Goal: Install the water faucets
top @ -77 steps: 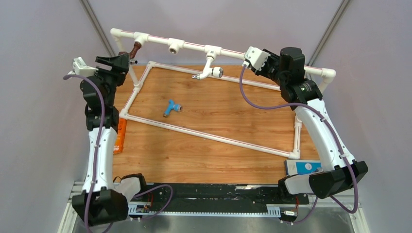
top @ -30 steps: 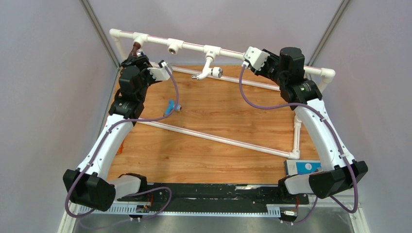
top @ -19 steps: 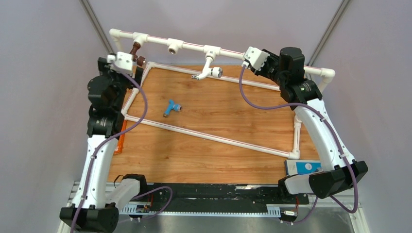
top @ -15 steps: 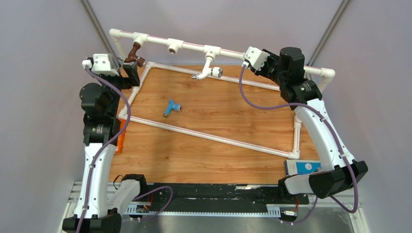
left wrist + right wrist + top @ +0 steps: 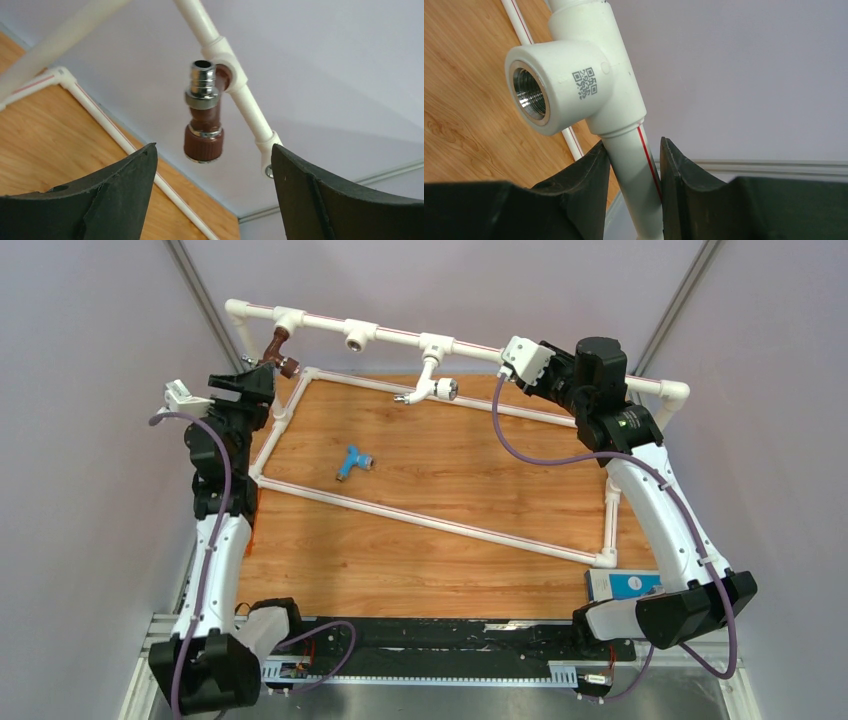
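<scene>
Presently the light blue faucet (image 5: 352,461) lies loose on the surface (image 5: 480,460), mid-left. Farther left, the left tool (image 5: 262,380) gapes wide and holds nothing. Its fingers (image 5: 125,170) flank the dark brown faucet (image 5: 202,127) without touching it. That faucet sits in the far-left end of the pipe frame (image 5: 320,322). Judgement: to seat it, grip squarely and turn on the thread axis. Far right, the right tool (image 5: 631,147) pinches the frame just below an empty tee socket (image 5: 529,95).

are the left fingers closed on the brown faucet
No, in the left wrist view the left fingers stand wide apart and the brown faucet sits in the pipe tee beyond them, untouched.
</scene>
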You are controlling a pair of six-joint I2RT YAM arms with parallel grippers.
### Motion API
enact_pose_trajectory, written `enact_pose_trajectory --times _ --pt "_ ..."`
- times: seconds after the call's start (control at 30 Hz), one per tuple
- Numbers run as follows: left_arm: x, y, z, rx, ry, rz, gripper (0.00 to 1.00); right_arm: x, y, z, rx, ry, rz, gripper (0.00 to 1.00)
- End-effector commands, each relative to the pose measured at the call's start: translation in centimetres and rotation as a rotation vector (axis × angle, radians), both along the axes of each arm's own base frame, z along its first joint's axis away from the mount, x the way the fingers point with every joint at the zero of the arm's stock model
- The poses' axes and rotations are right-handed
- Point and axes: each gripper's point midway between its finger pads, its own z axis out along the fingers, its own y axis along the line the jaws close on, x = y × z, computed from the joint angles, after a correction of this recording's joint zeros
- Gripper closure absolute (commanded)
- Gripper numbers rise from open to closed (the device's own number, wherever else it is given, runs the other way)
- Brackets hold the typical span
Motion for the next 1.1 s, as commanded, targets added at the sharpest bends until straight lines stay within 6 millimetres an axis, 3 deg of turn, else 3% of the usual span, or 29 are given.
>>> enact_pose_trajectory --times 0.0,0.23,0.3,0.4,0.47,0.5,0.53,0.57,0.6,0.63,0.67,0.73,0.77,0.8,0.83,0.87,0.93,0.97,1.07 --pt "1.6 -0.9 2.4 -0.199 -0.151 -0.132 0.11 -1.0 3.7 -4.7 0.130 0.194 0.084 1.00" --pt "4.9 -0.2 3.0 -0.152 -0.267 -0.148 0.27 -0.8 3.7 -5.1 0.124 0.203 0.082 1.00" --pt "5.6 -0.1 3.1 -0.102 -0.281 -0.160 0.35 -0.8 3.7 -5.1 0.124 0.202 0.081 1.00" --pt "6.0 -0.6 3.6 0.036 -0.306 -0.182 0.55 -0.7 3.6 -5.1 0.122 0.201 0.077 1.00" --pt "5.9 -1.1 4.0 0.227 -0.318 -0.189 0.64 -0.8 3.6 -5.0 0.119 0.198 0.075 1.00" --pt "6.2 -1.3 2.9 0.354 -0.269 -0.191 0.68 -0.8 3.6 -5.0 0.119 0.198 0.075 1.00" --pt "6.0 -1.4 3.9 0.449 -0.274 -0.177 0.70 -0.8 3.5 -4.9 0.120 0.195 0.075 1.00" --pt "6.1 -1.4 2.4 0.606 -0.210 -0.182 0.72 -0.8 3.6 -4.9 0.121 0.196 0.078 1.00" --pt "5.8 -1.4 3.6 0.719 -0.220 -0.167 0.73 -0.8 3.6 -4.9 0.123 0.197 0.077 1.00" --pt "5.5 -1.2 2.7 0.888 -0.169 -0.162 0.75 -0.8 3.7 -4.8 0.124 0.196 0.080 1.00" --pt "5.1 -1.7 3.5 0.980 -0.180 -0.163 0.76 -0.8 3.6 -4.9 0.124 0.197 0.080 1.00" --pt "4.3 -1.9 2.7 1.413 -0.168 -0.145 0.77 -0.8 3.8 -4.9 0.126 0.199 0.084 1.00" --pt "3.6 -2.2 1.1 1.505 -0.114 -0.188 0.78 -0.8 3.7 -5.0 0.129 0.201 0.083 1.00" --pt "3.4 -2.4 1.0 1.747 -0.106 -0.160 0.78 -0.8 3.9 -4.9 0.131 0.201 0.087 1.00" --pt "3.0 -2.6 -1.2 1.830 -0.025 -0.223 0.78 -0.8 3.9 -4.9 0.131 0.201 0.089 1.00" --pt "3.2 -2.5 -1.6 2.016 0.027 -0.190 0.78 -0.8 3.9 -4.9 0.131 0.201 0.089 1.00" --pt "3.0 -2.4 -4.7 2.273 0.181 -0.244 0.76 -0.8 3.9 -4.8 0.131 0.200 0.087 1.00" --pt "3.1 -2.2 -6.5 2.353 0.236 -0.259 0.76 -0.8 3.9 -4.9 0.130 0.202 0.087 1.00" --pt "3.4 -2.0 -7.2 2.452 0.302 -0.192 0.68 -1.0 3.7 -4.6 0.131 0.194 0.085 1.00"
